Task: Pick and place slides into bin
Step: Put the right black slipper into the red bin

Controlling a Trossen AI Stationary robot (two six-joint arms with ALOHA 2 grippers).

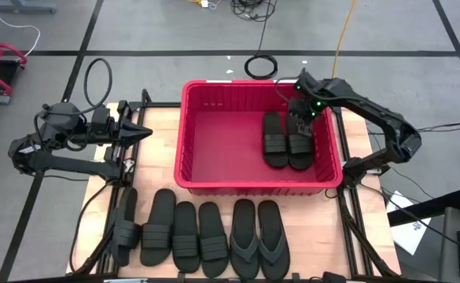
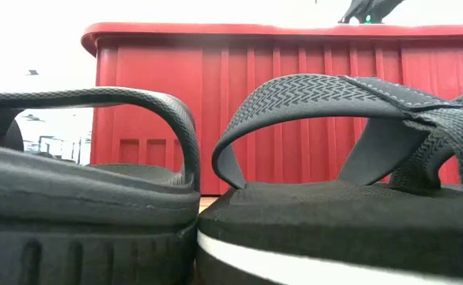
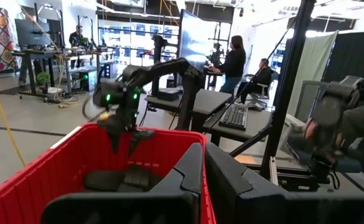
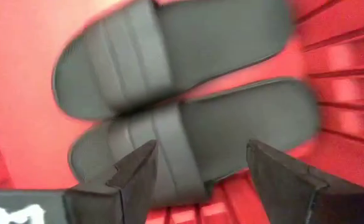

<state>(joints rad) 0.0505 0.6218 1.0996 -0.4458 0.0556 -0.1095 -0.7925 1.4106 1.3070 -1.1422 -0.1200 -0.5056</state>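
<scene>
Right hand (image 4: 197,168) spread empty above two matte black rubber slides (image 1: 286,141) in large red plastic bin (image 1: 214,180); descending risks snagging them.

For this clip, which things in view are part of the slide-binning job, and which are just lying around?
Job:
- red bin
- two slides in the bin
- row of slides on the table
- right hand, open above the binned pair
- left hand, waiting left of the bin

Lying about:
- coiled black cable on the floor
- yellow cord
- desks and people in the room behind
</scene>
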